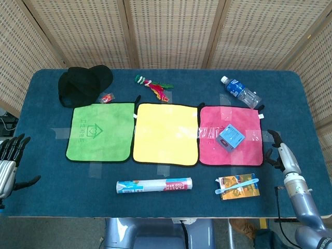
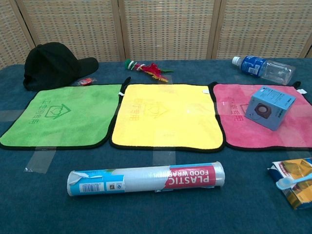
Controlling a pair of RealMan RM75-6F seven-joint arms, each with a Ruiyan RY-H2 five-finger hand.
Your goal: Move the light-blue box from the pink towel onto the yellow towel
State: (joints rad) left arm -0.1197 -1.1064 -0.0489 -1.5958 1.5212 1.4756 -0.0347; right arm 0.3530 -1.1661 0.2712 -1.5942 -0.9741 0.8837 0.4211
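Nearest me, my left hand (image 1: 9, 165) hangs at the left edge of the tabletop (image 1: 46, 197) with its fingers spread and nothing in them, and my right hand (image 1: 280, 152) is over the right edge, turned side-on, fingers apart and holding nothing. Just ahead lie a roll of plastic food wrap (image 2: 146, 178) and, to its right, a small orange packet with a pale blue spoon (image 2: 292, 181) resting on it. Beyond those sit three towels in a row: green towel (image 2: 58, 122), yellow towel (image 2: 165, 117) bare in the middle, pink towel (image 2: 234, 126) on the right. The light-blue box (image 2: 269, 107) stands on the pink towel, well apart from both my hands. Farthest off are a black cap (image 2: 51, 63), a water bottle (image 2: 263, 68) lying on its side, and a red-and-green feathered toy (image 2: 146, 68).
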